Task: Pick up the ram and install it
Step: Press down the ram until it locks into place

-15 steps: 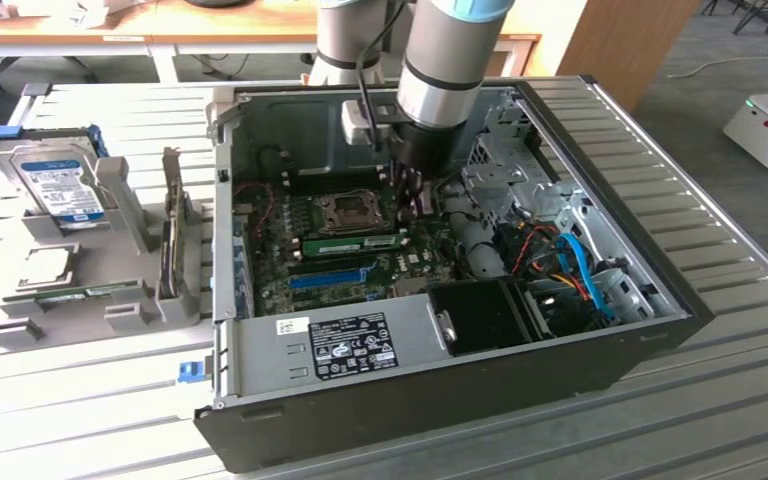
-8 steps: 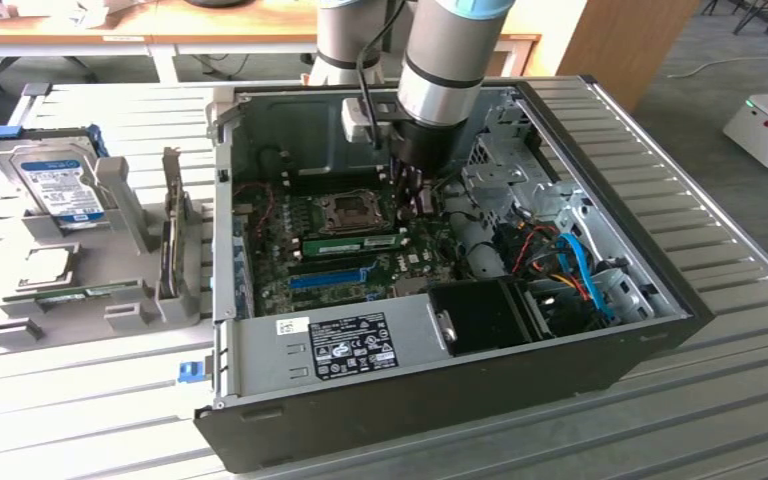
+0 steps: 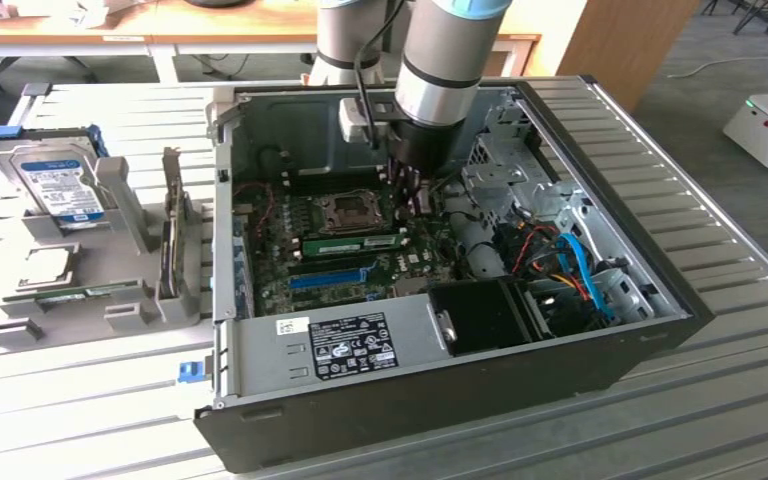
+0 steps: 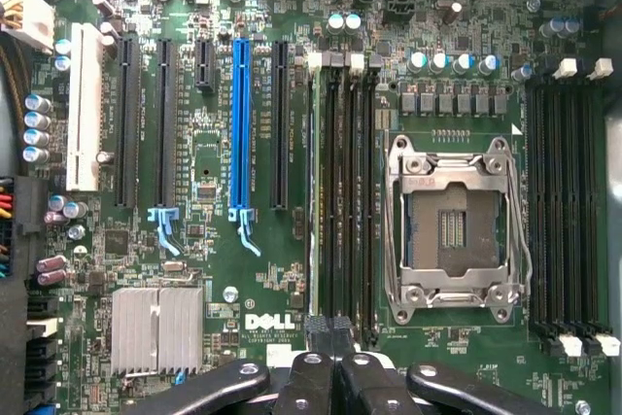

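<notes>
Green ram (image 4: 314,182) sits edge-on in its slot, long axis running twelve-to-six, straight toward the closed, empty gripper (image 4: 335,362).

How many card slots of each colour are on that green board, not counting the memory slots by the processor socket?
White slot: 1
Blue slot: 1
Black slots: 4
Total: 6

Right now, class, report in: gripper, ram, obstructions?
Gripper shut, above the motherboard. Ram seated in slot beside CPU socket. Nothing in the way.
</notes>
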`<state>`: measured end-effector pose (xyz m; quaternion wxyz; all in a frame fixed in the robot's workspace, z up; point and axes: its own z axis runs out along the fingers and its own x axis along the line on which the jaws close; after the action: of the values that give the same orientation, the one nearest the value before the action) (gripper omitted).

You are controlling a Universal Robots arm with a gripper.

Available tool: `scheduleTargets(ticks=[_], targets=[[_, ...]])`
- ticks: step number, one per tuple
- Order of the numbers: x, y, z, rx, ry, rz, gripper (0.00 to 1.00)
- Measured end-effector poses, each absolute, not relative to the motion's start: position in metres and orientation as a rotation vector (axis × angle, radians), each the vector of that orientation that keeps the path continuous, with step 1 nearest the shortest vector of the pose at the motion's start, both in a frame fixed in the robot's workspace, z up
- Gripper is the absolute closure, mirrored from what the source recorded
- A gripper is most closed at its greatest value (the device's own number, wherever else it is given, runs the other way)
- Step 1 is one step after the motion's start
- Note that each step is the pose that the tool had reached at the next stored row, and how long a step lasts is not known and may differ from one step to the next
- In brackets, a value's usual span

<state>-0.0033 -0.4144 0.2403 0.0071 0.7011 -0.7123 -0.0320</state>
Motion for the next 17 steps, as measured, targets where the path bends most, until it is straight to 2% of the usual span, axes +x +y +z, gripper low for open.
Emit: scheduleTargets(ticks=[17], targets=[[-0.027, -0.414, 0.24, 2.193, -2.228, -0.1, 0.89]])
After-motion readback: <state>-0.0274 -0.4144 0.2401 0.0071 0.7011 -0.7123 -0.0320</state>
